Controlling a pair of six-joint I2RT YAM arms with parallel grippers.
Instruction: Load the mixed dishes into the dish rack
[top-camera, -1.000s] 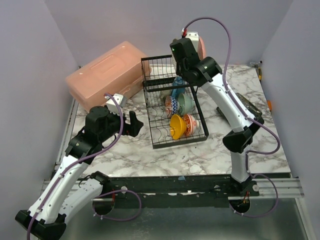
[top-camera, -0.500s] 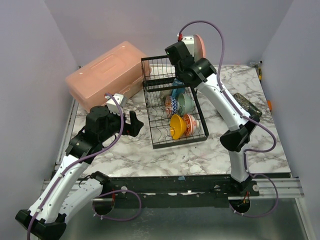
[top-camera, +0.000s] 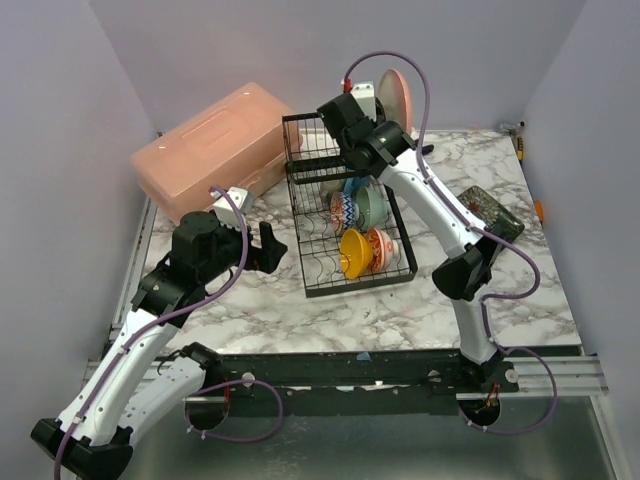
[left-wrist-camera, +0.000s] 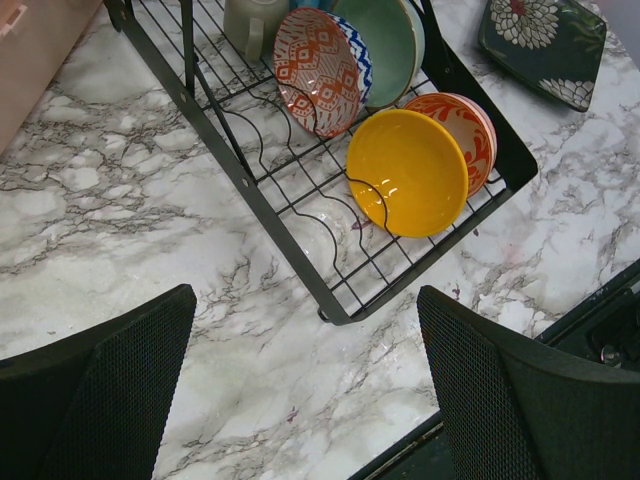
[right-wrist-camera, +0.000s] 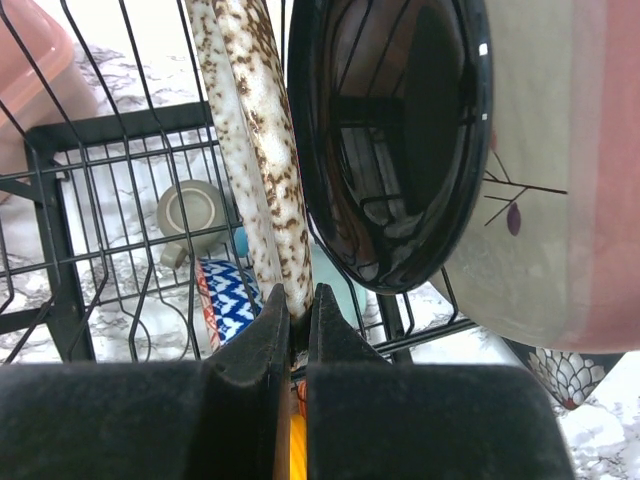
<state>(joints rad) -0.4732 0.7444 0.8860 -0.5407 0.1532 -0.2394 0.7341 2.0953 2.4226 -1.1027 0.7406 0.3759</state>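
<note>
Lowered since the earlier frame: right arm, over the rack's tall end. Left gripper (top-camera: 272, 245): jaws wide, above white marble surface (top-camera: 300, 312). Black wire dish rack (top-camera: 352, 286): yellow ceramic bowl (top-camera: 352, 252) and patterned bowls slotted upright. Right gripper (right-wrist-camera: 300, 300): pinched on brown-speckled white plate (right-wrist-camera: 262, 150), with glossy black plate (right-wrist-camera: 390, 150) and large pink-cream plate (top-camera: 396, 95) alongside.

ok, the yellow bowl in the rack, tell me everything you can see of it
The yellow bowl is plain, glossy and ceramic-looking, with no pattern or chips visible. It stands on edge in the dish rack, at the end nearest the arms, propped in the curved wires; one wire crosses its face. Its open side seems to face the left wrist camera. The red-patterned bowl stands right behind it, apparently touching.
</note>
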